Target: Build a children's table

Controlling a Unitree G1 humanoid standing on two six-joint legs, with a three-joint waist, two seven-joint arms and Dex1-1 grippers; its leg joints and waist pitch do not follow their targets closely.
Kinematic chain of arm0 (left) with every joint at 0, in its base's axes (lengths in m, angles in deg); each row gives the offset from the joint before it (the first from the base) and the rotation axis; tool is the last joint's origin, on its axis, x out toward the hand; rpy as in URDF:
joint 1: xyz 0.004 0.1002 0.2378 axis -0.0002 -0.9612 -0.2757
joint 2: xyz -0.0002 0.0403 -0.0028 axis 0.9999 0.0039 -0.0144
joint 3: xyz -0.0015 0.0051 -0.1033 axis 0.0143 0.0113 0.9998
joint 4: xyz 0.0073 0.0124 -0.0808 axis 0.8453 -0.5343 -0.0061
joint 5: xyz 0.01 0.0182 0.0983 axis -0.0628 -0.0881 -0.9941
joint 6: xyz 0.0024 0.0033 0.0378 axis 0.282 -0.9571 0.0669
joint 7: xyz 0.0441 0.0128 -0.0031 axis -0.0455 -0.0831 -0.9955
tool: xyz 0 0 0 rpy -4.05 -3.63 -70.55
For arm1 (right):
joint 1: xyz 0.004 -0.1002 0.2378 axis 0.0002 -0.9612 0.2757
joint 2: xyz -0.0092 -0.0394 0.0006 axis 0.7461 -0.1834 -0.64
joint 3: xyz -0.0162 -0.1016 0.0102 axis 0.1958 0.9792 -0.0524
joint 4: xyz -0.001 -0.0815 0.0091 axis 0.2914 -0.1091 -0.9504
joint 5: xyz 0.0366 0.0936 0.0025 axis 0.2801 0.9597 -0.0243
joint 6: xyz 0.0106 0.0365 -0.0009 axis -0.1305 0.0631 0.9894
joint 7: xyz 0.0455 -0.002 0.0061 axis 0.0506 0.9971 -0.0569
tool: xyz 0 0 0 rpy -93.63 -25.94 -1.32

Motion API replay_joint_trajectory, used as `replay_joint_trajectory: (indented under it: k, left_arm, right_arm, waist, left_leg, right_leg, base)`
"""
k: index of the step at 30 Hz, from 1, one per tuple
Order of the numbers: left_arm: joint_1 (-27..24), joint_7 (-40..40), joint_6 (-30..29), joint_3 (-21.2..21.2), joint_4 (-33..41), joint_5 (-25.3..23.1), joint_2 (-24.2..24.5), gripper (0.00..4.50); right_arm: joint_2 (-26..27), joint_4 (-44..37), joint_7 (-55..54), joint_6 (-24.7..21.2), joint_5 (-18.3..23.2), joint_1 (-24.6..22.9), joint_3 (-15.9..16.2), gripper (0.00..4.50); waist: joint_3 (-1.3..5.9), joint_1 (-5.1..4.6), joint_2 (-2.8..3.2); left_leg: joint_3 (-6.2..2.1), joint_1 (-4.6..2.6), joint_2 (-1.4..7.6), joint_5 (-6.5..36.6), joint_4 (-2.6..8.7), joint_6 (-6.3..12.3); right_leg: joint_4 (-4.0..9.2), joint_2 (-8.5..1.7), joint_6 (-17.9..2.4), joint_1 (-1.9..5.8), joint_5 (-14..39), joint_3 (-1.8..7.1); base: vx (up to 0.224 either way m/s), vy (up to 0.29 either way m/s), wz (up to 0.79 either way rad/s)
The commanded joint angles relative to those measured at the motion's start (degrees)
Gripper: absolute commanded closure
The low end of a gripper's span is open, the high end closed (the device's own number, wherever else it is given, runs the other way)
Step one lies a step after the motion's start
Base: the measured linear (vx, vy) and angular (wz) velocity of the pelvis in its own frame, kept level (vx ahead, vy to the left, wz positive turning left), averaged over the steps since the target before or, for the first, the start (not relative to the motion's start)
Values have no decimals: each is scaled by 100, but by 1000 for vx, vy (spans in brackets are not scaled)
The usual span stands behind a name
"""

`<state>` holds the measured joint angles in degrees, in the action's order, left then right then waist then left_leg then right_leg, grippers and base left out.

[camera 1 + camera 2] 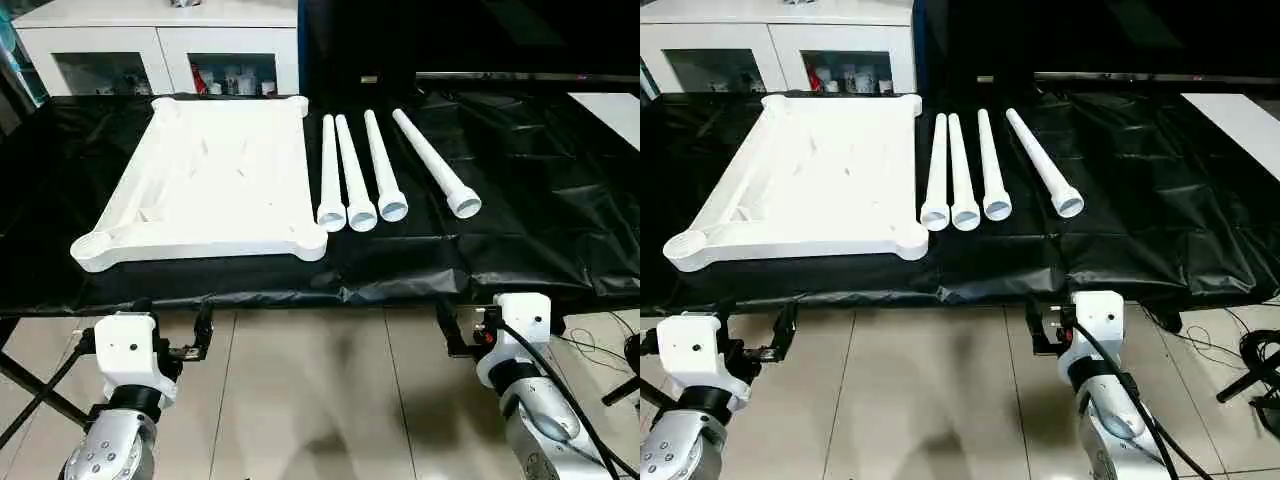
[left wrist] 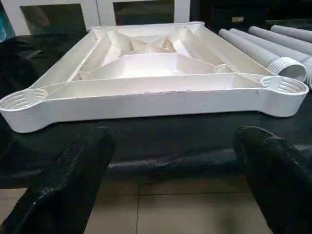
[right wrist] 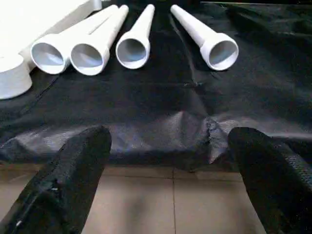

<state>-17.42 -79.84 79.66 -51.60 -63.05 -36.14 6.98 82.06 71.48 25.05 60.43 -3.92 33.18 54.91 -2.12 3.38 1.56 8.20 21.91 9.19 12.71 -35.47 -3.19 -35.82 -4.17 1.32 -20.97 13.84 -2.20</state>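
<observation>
Here the tabletop (image 1: 205, 180) lies underside up at 11 o'clock, sockets exposed to receive legs; four legs (image 1: 375, 170) lie alongside at 1 o'clock. Left gripper (image 2: 170, 161) and right gripper (image 3: 168, 161) gape wide, empty.

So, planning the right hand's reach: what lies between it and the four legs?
Only bare black sheet lies between the open right hand and the legs, as the right wrist view shows.

Bright overhead light, glossy glare, sharp
</observation>
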Motion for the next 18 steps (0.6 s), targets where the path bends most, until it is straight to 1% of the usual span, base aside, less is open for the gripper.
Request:
replay_joint_trajectory:
  k: [1, 4, 5, 6, 7, 8, 9, 10, 11, 12, 13, 14, 15, 16, 17, 18]
  left_arm:
    - [-39, 12, -41, -4, 113, 46, 27, 2]
    - [-39, 12, -41, -4, 113, 46, 27, 2]
    - [1922, -676, -2455, 78, -331, -149, 59, 2]
    - [1878, -663, -2405, 53, -360, -197, 75, 2]
    - [1816, -648, -2345, 15, -394, -270, 99, 2]
    - [1779, -644, -2312, -20, -430, -343, 117, 2]
    - [1770, -640, -2305, -31, -439, -363, 123, 2]
    - [1766, -640, -2302, -35, -434, -370, 125, 2]
    - [1762, -651, -2296, -35, -430, -388, 126, 2]
    - [1760, -663, -2286, -30, -427, -399, 125, 2]
    - [1759, -667, -2279, -24, -426, -405, 129, 2]
    - [1759, -669, -2276, -20, -427, -406, 132, 2]
    - [1831, -714, -2388, 6, -381, -423, 144, 2]
    - [1895, -801, -2459, 45, -330, -464, 139, 2]
    - [1960, -880, -2519, 88, -272, -504, 142, 2]
    - [2011, -927, -2458, 175, -215, -457, 106, 2]
  right_arm:
    - [2, -28, 19, -42, -2, 19, -19, 26]
    - [2, -28, 19, -42, -2, 19, -19, 26]
    - [306, 178, -394, -1665, 322, 1685, -67, 26]
    - [274, 197, -372, -1653, 332, 1681, -90, 26]
    - [235, 212, -348, -1638, 344, 1669, -120, 26]
    - [212, 234, -337, -1624, 349, 1668, -141, 26]
    - [207, 239, -331, -1625, 358, 1668, -147, 26]
    - [210, 239, -332, -1633, 366, 1666, -153, 26]
    - [226, 245, -346, -1654, 399, 1672, -180, 26]
    - [231, 248, -351, -1665, 414, 1676, -192, 26]
    - [232, 250, -353, -1670, 417, 1683, -195, 26]
    - [231, 251, -352, -1670, 415, 1687, -194, 26]
    - [258, 231, -344, -1779, 423, 1767, -226, 26]
    - [268, 205, -318, -1847, 420, 1843, -229, 26]
    - [255, 163, -305, -1888, 434, 1911, -198, 26]
    - [242, 139, -271, -1870, 460, 1981, -164, 26]
  waist:
    - [173, 8, 5]
    - [172, 8, 3]
    - [171, -34, -188]
    - [120, -109, -117]
    - [177, -41, -78]
    - [176, -9, -42]
    - [159, -17, -61]
    - [147, -17, -103]
    - [172, -36, -122]
    - [215, -29, -114]
    - [259, -14, -107]
    - [321, -1, -132]
    - [328, 8, -135]
    - [339, 22, -156]
    - [330, 30, -156]
    - [311, 37, -168]
  left_leg:
    - [-119, -44, 330, 1386, 595, -28]
    - [-117, -45, 328, 1417, 595, -36]
    - [-86, -35, 329, 1369, 584, 5]
    - [-97, -113, 259, 1664, 611, -172]
    - [-108, -236, 182, 1780, 512, -248]
    - [-119, -57, 294, 1118, 554, -207]
    - [-110, -4, 312, 907, 581, -181]
    - [-76, -34, 302, 1070, 616, -198]
    - [-62, -88, 280, 1263, 615, -229]
    - [-68, -91, 278, 1170, 601, -237]
    - [-66, -101, 279, 993, 571, -231]
    - [-73, -68, 264, 253, 507, -124]
    - [-65, -66, 259, 84, 487, -79]
    - [-57, -60, 242, -150, 459, 29]
    - [-51, -56, 244, -171, 459, 101]
    - [-45, -56, 246, -72, 470, 133]
  right_leg:
    - [490, -332, -685, 121, 592, 252]
    - [497, -334, -676, 119, 647, 255]
    - [510, -311, -650, 129, 640, 256]
    - [374, -222, -690, 65, 1010, 255]
    - [454, -281, -631, -7, 1673, 262]
    - [458, -378, -623, 88, 1102, 268]
    - [455, -359, -607, 123, 789, 240]
    - [487, -323, -528, 114, 829, 214]
    - [501, -319, -531, 116, 947, 236]
    - [487, -327, -544, 140, 805, 248]
    - [463, -328, -584, 150, 495, 255]
    - [352, -291, -724, 193, -715, 230]
    - [332, -282, -763, 189, -1005, 221]
    - [298, -271, -837, 198, -1382, 209]
    - [294, -276, -907, 188, -1422, 201]
    - [316, -285, -932, 182, -1286, 198]
  base:
    - [0, 0, 0]
    - [0, 0, 0]
    - [0, 0, 0]
    - [0, 0, 0]
    - [-117, -41, 2]
    - [-117, -41, 2]
    - [-78, -29, -9]
    - [0, 0, 0]
    - [0, 0, 0]
    - [80, 7, 0]
    - [52, 2, 0]
    - [52, 2, 0]
    - [0, 0, 0]
    - [0, 0, 0]
    - [0, 0, 0]
    - [0, 0, 0]
